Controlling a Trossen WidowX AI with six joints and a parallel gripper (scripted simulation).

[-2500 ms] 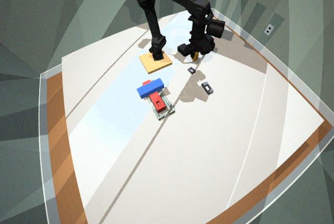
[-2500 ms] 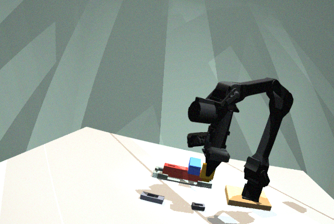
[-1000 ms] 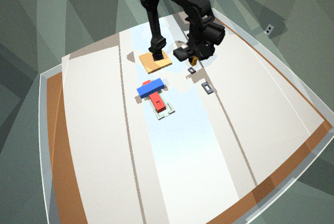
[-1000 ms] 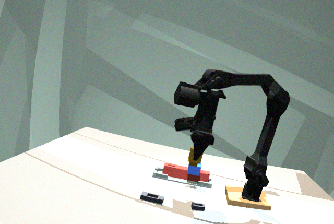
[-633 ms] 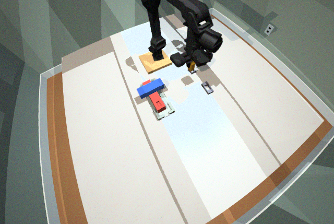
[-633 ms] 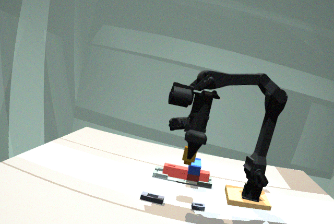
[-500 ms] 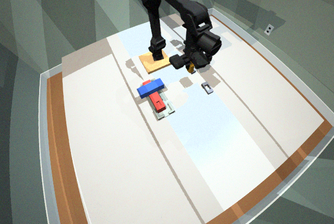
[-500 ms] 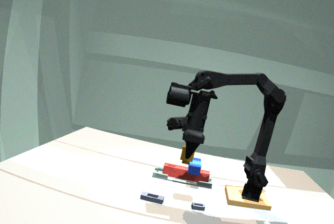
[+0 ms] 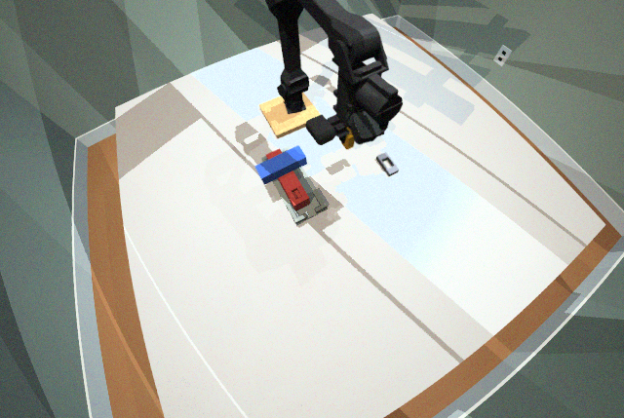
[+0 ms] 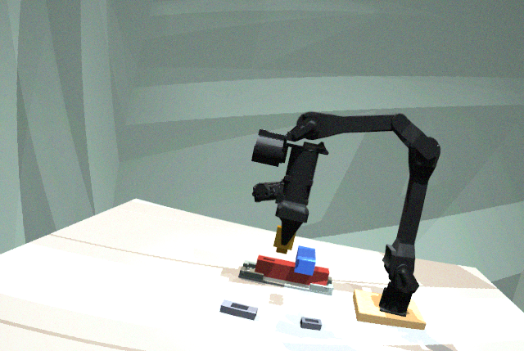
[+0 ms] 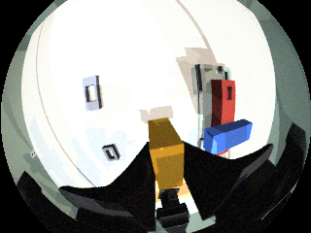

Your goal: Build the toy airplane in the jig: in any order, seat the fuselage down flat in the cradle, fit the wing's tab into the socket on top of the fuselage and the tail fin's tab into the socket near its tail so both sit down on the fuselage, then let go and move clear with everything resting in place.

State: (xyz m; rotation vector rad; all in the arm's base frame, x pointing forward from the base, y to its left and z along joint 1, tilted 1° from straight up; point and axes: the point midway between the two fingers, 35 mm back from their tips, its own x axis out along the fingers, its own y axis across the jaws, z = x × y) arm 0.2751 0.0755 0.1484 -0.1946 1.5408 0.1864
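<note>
The red fuselage lies lengthwise in the grey cradle, looking level. The blue wing lies across its top, nearer the robot base; its tab is hidden. The socket near the other end of the fuselage is empty. My gripper is shut on the orange tail fin. The fin is in the air, off to the side of the cradle, with its tab pointing down in the exterior view.
A larger grey slotted holder and a smaller one stand on the table beside the cradle; the arm hides the smaller in the top view. The robot's wooden base board is beyond the wing end.
</note>
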